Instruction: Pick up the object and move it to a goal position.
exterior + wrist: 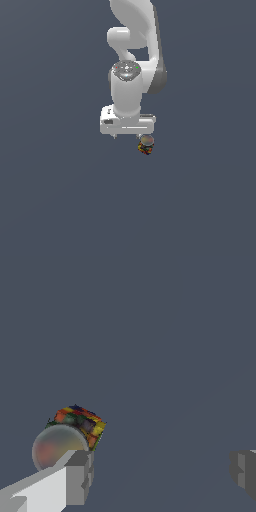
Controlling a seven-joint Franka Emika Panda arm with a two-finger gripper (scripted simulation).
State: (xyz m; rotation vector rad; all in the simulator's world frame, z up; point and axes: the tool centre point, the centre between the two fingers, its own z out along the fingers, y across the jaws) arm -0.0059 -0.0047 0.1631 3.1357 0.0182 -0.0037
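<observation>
The object (145,145) is a tiny boxy item mottled red, yellow, green and dark, with a pale rounded top. In the exterior view it sits just below the white gripper (130,136), under the end of the hand on the exterior view's right. The wrist view shows the object (77,423) right against the tip of one grey finger (77,476). The other finger (244,470) stands far off, so the gripper (160,470) is open. Nothing lies between the fingers. I cannot tell whether the finger touches the object.
A plain dark grey-blue ground (60,200) fills both views. The white arm (132,55) rises from the hand toward the top of the exterior view. No other objects show.
</observation>
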